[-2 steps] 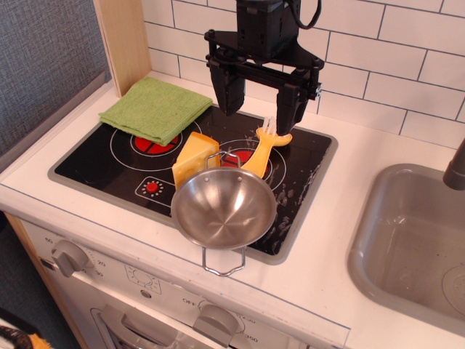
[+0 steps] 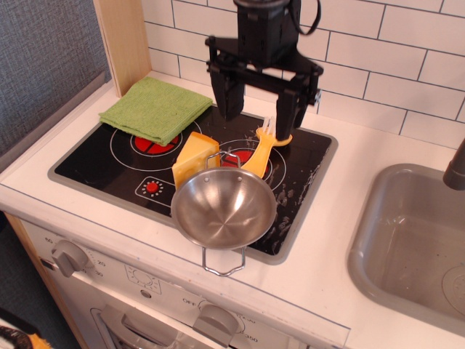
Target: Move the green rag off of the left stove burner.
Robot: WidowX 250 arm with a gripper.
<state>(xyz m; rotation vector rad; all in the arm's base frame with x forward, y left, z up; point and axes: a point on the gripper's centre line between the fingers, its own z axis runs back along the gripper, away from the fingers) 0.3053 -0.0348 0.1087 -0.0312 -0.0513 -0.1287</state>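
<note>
Now slightly lower than a moment ago, gripper (image 2: 259,115) with fingers wide apart and nothing between them. Below the right finger, a yellow fork (image 2: 263,147) on the black stove top (image 2: 87,169); below and toward the front, a cheese wedge (image 2: 194,157) and a steel bowl (image 2: 224,207). Well to the left of the gripper, the green rag (image 2: 156,108), flat and folded, covering the back part of the left stove burner (image 2: 149,143) and reaching onto the white counter (image 2: 378,167). No contact with the rag yet, so the task not started in practice. Probably next: a move left and down toward the rag's near edge.
</note>
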